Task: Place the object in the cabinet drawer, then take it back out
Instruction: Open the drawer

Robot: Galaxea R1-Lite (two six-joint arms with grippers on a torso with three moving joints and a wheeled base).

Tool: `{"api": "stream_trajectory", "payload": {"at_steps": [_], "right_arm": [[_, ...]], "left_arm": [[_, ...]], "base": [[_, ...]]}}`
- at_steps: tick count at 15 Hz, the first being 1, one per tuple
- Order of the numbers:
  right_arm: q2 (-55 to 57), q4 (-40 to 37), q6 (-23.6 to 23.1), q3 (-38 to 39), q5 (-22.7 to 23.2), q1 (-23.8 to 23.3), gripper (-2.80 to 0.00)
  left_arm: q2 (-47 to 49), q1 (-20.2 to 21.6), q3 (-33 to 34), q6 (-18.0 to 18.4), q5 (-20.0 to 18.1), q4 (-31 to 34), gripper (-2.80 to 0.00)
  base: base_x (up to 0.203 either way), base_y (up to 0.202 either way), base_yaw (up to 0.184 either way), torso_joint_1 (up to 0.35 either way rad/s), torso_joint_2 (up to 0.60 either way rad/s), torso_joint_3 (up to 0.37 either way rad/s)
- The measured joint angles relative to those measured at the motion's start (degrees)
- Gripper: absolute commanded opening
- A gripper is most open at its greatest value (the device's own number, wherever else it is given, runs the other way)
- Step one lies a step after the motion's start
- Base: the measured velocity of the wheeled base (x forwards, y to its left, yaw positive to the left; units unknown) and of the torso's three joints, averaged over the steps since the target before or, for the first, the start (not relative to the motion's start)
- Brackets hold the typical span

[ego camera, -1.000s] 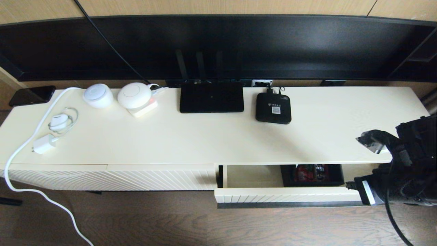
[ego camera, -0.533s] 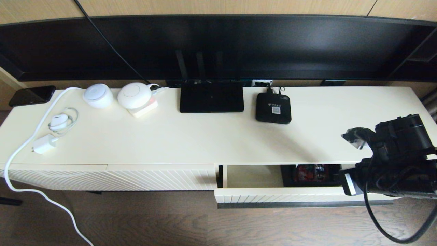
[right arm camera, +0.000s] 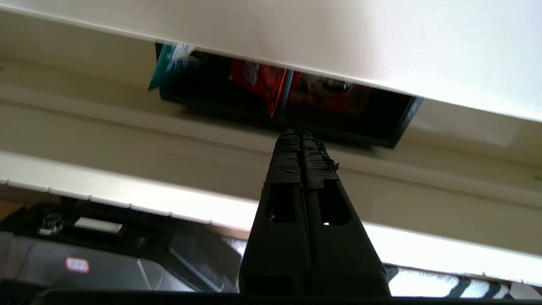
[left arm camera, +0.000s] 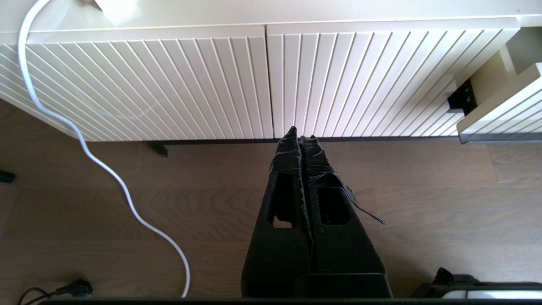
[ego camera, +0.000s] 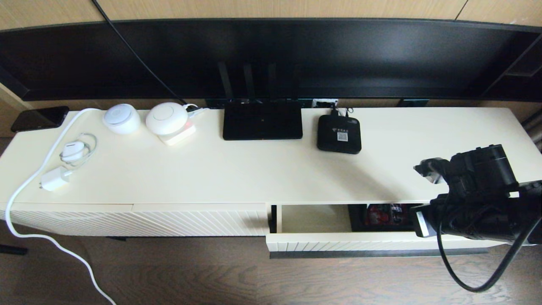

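Observation:
The cabinet drawer (ego camera: 351, 242) stands partly pulled out at the right, its dark handle strip (ego camera: 360, 254) along the bottom. Inside it lies the black organizer box (ego camera: 387, 216) with red snack packets, its back half hidden under the cabinet top. My right arm (ego camera: 474, 199) hangs over the drawer's right end. In the right wrist view the right gripper (right arm camera: 300, 132) is shut and empty, its tips pointing at the box's (right arm camera: 394, 123) near wall. The left gripper (left arm camera: 301, 134) is shut, parked low before the diagonal-ribbed panel (left arm camera: 169, 80).
On the cabinet top sit a flat black router (ego camera: 262, 120), a small black set-top box (ego camera: 338, 133), two white round devices (ego camera: 167, 118), a charger (ego camera: 54, 178) and a white cable (ego camera: 25, 186). A wide black TV (ego camera: 271, 55) runs behind. Wooden floor lies in front.
My right arm has moved left and in toward the cabinet, now covering the drawer's right end. The drawer and the box have not shifted.

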State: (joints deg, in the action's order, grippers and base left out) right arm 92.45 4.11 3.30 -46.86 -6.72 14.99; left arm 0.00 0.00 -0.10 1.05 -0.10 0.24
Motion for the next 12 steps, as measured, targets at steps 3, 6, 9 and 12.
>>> {"api": "stream_trajectory", "payload": {"at_steps": [3, 6, 9, 12], "right_arm": [[1.36, 1.77, 0.10, 0.11, -0.44, -0.01, -2.80], [2.57, 3.31, 0.09, 0.21, -0.59, -0.04, -2.80], [3.17, 3.38, 0.02, 0.21, -0.63, -0.06, -2.80], [3.36, 2.86, -0.04, 1.36, -0.70, 0.60, -2.80]], "left_arm": [[0.00, 0.00, 0.00, 0.00, 0.02, 0.02, -2.80], [0.00, 0.00, 0.00, 0.00, 0.02, 0.02, -2.80], [0.00, 0.00, 0.00, 0.00, -0.01, 0.00, -2.80], [0.00, 0.00, 0.00, -0.02, 0.00, 0.00, -2.80]], "base": [[0.000, 0.000, 0.000, 0.000, 0.00, 0.000], [0.000, 0.000, 0.000, 0.000, 0.00, 0.000], [0.000, 0.000, 0.000, 0.000, 0.00, 0.000], [0.000, 0.000, 0.000, 0.000, 0.00, 0.000]]}}
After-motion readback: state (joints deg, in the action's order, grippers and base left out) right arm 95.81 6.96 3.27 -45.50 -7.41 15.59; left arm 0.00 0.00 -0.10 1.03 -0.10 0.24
